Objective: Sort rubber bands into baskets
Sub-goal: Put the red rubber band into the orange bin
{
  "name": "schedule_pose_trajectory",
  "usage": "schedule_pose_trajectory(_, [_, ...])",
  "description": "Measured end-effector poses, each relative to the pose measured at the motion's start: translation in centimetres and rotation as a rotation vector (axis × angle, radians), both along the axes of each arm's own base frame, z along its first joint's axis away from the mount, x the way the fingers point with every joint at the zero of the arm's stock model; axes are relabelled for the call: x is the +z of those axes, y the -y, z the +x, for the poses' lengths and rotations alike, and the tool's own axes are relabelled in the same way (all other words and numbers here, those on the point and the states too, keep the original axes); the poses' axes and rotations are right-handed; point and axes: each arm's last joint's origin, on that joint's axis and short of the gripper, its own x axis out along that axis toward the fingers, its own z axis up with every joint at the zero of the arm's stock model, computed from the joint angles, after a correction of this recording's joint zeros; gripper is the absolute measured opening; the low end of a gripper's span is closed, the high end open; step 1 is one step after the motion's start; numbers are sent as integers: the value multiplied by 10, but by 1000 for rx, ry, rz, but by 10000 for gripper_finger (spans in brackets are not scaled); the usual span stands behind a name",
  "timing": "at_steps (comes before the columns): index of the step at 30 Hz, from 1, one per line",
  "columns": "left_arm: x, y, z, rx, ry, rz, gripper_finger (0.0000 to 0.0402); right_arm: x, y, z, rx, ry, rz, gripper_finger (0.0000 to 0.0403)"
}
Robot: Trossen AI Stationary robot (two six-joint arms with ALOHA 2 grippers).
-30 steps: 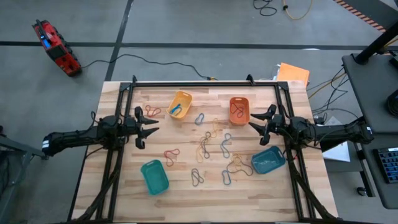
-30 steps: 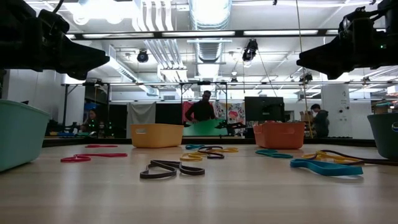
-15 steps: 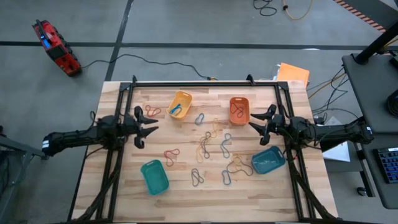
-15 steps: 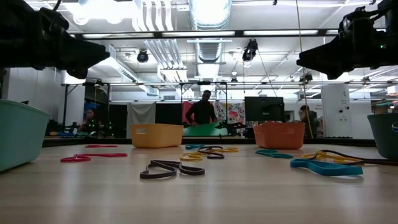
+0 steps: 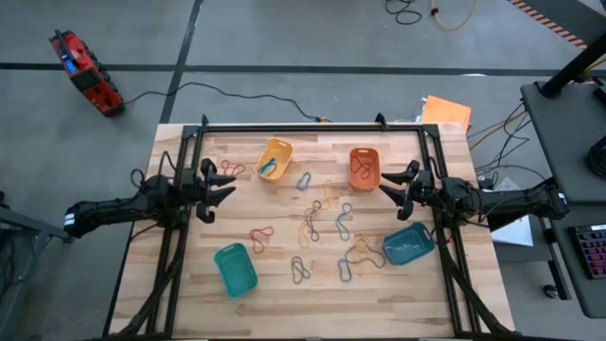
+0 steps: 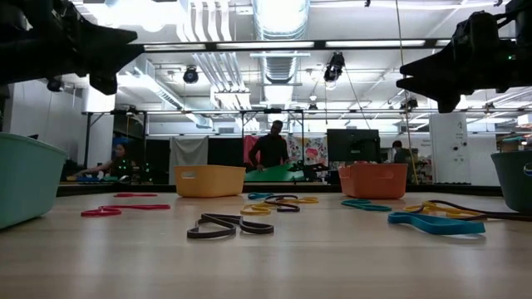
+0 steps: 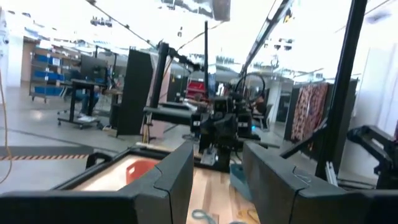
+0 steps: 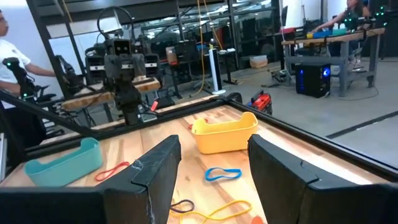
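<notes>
Many rubber bands [image 5: 312, 227] lie loose on the middle of the wooden table; one red band [image 5: 232, 170] lies near my left gripper. Four baskets stand on the table: yellow [image 5: 274, 158], holding a blue band, and orange [image 5: 364, 167] toward the far edge, teal-green [image 5: 235, 268] and blue-teal [image 5: 408, 244] toward the near edge. My left gripper [image 5: 225, 185] hovers open over the table's left side, tipped upward [image 6: 116, 58]. My right gripper [image 5: 390, 185] hovers open over the right side [image 6: 416, 79]. Nothing is between either pair of fingers [image 7: 217, 149] [image 8: 214, 142].
A black frame [image 5: 312, 125] runs along the table's far edge and down both sides. Beyond the table there are an orange sheet [image 5: 447, 111], a red device [image 5: 85, 71] on the floor and people [image 6: 270, 148] in the room behind.
My left gripper has tipped its fingers upward, rolled about its own axis and risen a little. My right gripper has rolled about its own axis while staying in place. Neither has opened or shut. The bands and baskets have not moved.
</notes>
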Motion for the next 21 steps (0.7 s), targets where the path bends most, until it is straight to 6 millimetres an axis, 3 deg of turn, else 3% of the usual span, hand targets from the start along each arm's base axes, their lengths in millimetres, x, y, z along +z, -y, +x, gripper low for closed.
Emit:
schedule_pose_trajectory(8, [4,0,1,-27,52,-83,125,20,0,7,4,9,-19,183])
schedule_pose_trajectory(13, [3,-1,7,-44,38,-149,125,29,1,27,-1,-182,-69,183])
schedule_pose_trajectory(21, [8,-4,24,-18,-140,-116,125,54,5,48,-103,-411,-42,183])
